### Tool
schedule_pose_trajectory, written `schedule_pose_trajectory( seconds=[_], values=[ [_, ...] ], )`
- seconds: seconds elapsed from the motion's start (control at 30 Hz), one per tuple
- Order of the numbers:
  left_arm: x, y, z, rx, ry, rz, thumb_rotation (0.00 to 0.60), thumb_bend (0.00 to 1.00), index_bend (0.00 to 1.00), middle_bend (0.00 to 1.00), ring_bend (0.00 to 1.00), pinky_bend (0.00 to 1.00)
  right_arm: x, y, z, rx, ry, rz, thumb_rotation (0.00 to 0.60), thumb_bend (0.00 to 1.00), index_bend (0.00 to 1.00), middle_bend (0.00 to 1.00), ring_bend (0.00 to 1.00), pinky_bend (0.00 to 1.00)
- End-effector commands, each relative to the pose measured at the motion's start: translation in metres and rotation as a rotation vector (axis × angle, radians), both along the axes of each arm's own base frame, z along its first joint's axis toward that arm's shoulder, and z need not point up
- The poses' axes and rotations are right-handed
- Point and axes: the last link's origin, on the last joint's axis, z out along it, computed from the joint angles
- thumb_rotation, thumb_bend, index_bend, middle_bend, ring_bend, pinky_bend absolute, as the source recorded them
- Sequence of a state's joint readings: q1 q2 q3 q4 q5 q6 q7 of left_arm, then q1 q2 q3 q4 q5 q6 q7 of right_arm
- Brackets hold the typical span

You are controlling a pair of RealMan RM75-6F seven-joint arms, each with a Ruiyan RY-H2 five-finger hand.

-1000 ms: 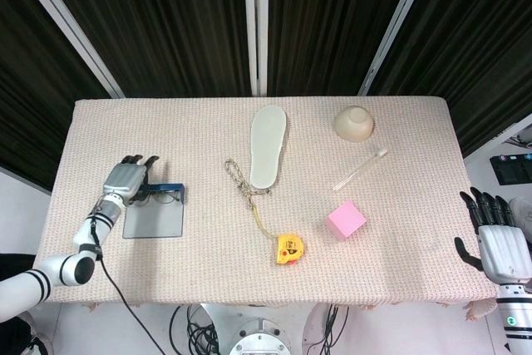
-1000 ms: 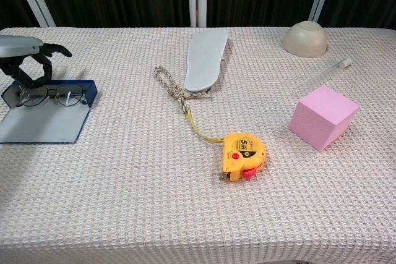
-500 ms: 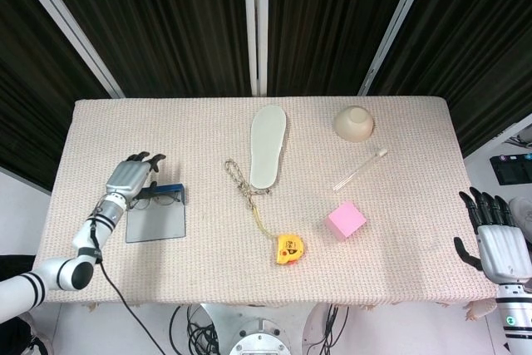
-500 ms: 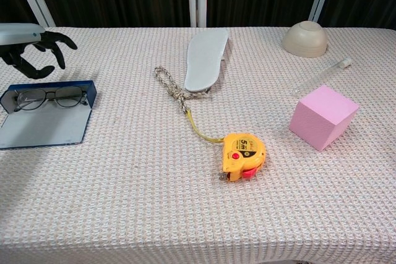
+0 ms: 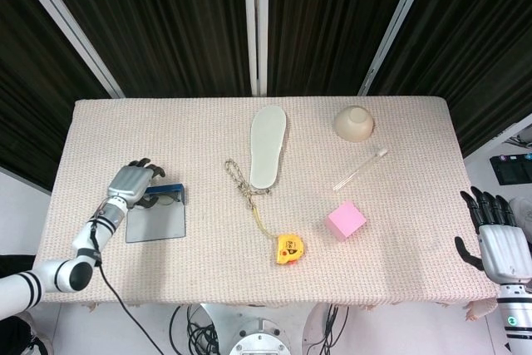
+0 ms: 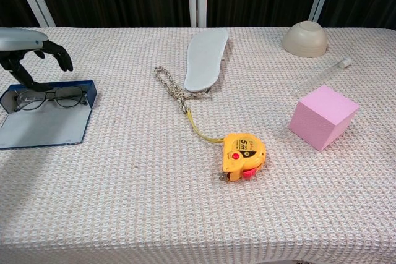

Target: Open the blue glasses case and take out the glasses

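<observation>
my left hand [image 6: 28, 51] hovers released, fingers curled down, over the glasses [image 6: 51, 97] lying in the open blue glasses case [image 6: 43, 125] on the bench [image 6: 154, 202].

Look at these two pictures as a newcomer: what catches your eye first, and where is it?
Brightest are the pink cube at the right and the yellow tape measure near the middle front. At the far left the blue case lies open with the glasses inside, and the left hand hovers just above them, holding nothing.
</observation>
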State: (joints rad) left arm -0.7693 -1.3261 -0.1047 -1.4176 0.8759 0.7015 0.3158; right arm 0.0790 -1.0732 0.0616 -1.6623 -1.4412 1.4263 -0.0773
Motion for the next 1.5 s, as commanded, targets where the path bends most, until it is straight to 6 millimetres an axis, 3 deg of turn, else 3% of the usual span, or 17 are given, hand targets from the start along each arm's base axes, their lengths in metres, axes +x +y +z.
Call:
schedule_pose_trajectory(
  seconds=[0.03, 1.5],
  values=[
    [0.001, 0.0, -0.003, -0.007, 0.007, 0.015, 0.6, 0.33, 0.28, 0.21, 0.05, 0.15, 0.0, 0.0, 0.0, 0.001, 0.001, -0.001, 0.6, 0.33, 0.0, 0.0, 0.0, 0.0],
    [-0.005, 0.017, -0.015, 0.013, -0.017, 0.106, 0.6, 0.37, 0.43, 0.23, 0.04, 0.15, -0.002, -0.002, 0.001, -0.004, 0.001, -0.005, 0.6, 0.33, 0.0, 0.0, 0.0, 0.0]
  ],
)
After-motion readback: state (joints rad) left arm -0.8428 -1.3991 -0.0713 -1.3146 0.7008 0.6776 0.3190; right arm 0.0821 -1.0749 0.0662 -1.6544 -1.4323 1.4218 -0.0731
